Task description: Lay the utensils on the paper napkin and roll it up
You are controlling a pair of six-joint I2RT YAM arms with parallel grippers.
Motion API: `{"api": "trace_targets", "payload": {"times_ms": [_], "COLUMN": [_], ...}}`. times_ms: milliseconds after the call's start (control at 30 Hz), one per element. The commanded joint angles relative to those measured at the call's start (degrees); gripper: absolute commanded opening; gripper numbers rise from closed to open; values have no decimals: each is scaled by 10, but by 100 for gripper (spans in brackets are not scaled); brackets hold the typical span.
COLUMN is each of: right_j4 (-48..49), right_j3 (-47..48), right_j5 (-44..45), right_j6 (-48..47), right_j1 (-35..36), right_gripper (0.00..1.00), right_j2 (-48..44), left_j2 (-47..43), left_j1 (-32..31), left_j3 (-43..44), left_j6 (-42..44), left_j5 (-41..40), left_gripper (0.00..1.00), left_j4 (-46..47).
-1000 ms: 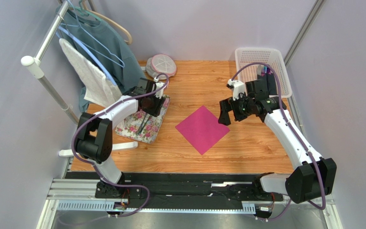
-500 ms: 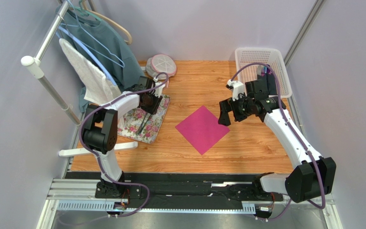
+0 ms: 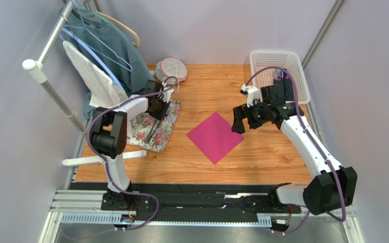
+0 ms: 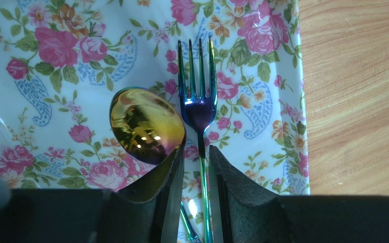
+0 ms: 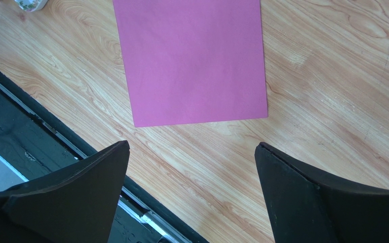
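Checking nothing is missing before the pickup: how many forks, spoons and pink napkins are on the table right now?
fork: 1
spoon: 1
pink paper napkin: 1
Total: 3

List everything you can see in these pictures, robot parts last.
fork: one, iridescent blue-green, on floral tray
spoon: one, gold, beside fork
paper napkin: one, magenta, table centre
floral tray: one, white with pink roses, table's left
basket: one, white, far right corner
garment: one, teal, on rack, left
towel: one, white, on rack
round pouch: one, grey-pink, far edge
left arm: one, white-black, jaws narrowly apart astride fork handle
right arm: one, white-black, jaws wide open near napkin
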Motion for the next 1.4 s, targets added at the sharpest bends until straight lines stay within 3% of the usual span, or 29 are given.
{"api": "trace_targets", "payload": {"times_ms": [0, 367, 633, 800, 1033, 1167, 1367], "right_j4": [4, 4, 5, 6, 9, 9, 12], "right_j3": [3, 3, 6, 7, 11, 16, 22], "right_j5": [-11, -11, -11, -10, 12, 42, 73], "right_j6": [-10, -11, -9, -9, 2, 15, 52], "right_j1": [-3, -3, -3, -3, -3, -5, -40], "right_gripper": [100, 100, 100, 100, 100, 100, 100], "right_j2": [-5, -7, -8, -8, -1, 8, 17], "left_j2": [7, 18, 10, -26, -79, -52, -18], "left_j1": [4, 4, 0, -13, -84, -143, -201], "left_j3": [18, 26, 44, 45, 79, 168, 223], "left_j6": [14, 7, -37, -74, -215, -320, -470], "left_j5": [14, 30, 48, 30, -50, -147, -157], "left_gripper": [32, 24, 0, 0, 0, 0, 0], "left_j4": [-1, -16, -49, -48, -63, -129, -146]}}
